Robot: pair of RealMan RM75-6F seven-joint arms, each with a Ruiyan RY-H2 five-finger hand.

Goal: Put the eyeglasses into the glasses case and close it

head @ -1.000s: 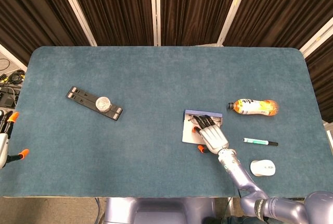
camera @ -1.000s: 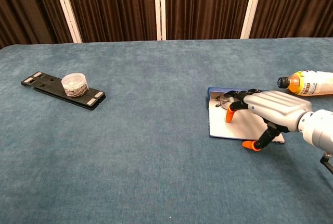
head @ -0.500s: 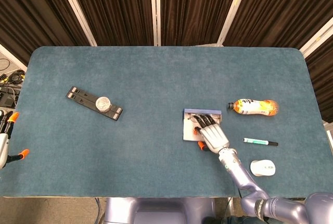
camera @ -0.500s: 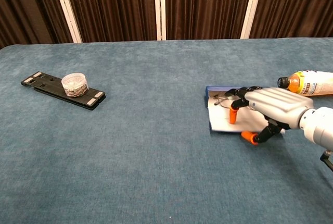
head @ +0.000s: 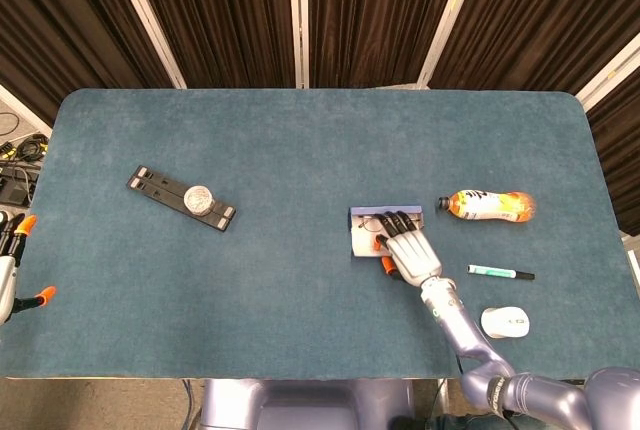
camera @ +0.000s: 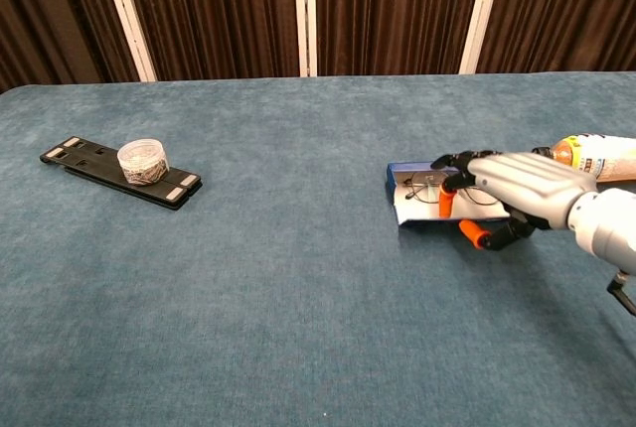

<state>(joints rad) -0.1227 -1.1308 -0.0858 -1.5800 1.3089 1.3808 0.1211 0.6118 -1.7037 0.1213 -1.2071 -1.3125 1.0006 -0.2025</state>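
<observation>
The glasses case [head: 360, 241] [camera: 407, 213], blue outside and white inside, lies open right of the table's middle. Thin-framed eyeglasses [camera: 425, 192] [head: 372, 222] lie inside it against the blue far wall. My right hand [head: 410, 253] [camera: 517, 189] lies over the case's right part, its fingers [camera: 445, 201] on top of the white near flap and its thumb under the flap's edge, so the flap is tilted up. My left hand [head: 8, 268] shows only at the left edge of the head view, fingers apart and holding nothing.
An orange drink bottle [head: 487, 205] [camera: 601, 157] lies just right of the case. A green marker [head: 500, 272] and a white mouse [head: 505, 322] lie near the front right. A black strip with a small jar [head: 200, 197] [camera: 141, 160] sits at the left.
My right hand has pushed away from me, lifting and folding the case's near white flap toward the blue far wall. The case's visible footprint has become narrower. The left hand has not moved.
</observation>
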